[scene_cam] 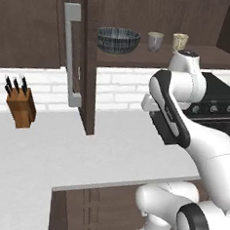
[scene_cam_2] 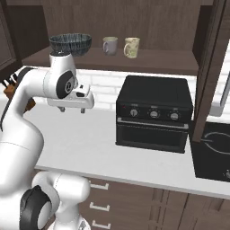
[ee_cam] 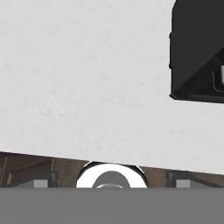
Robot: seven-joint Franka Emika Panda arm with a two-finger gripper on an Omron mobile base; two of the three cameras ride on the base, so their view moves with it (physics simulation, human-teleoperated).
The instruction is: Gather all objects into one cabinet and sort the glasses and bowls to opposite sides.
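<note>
The dark wood cabinet [scene_cam: 209,58] [scene_cam_2: 161,60] stands open above the counter. On its shelf sit a wide dark striped bowl [scene_cam: 118,40] [scene_cam_2: 70,43] at the left, a pale grey mug [scene_cam: 155,41] [scene_cam_2: 110,45] beside it, and a beige mug [scene_cam: 180,42] [scene_cam_2: 131,47] further right. My gripper [scene_cam_2: 72,109] hangs below the shelf, over the white counter [ee_cam: 87,87]. It points straight down, open, with nothing between its fingers. It is below and in front of the bowl, well apart from it.
The cabinet door [scene_cam: 87,61] juts out over the counter with its grey bar handle [scene_cam: 70,55]. A knife block [scene_cam: 21,104] stands at the left wall. A black toaster oven [scene_cam_2: 154,112] [ee_cam: 197,52] sits right of the gripper, and a cooktop [scene_cam_2: 215,152] lies beyond it.
</note>
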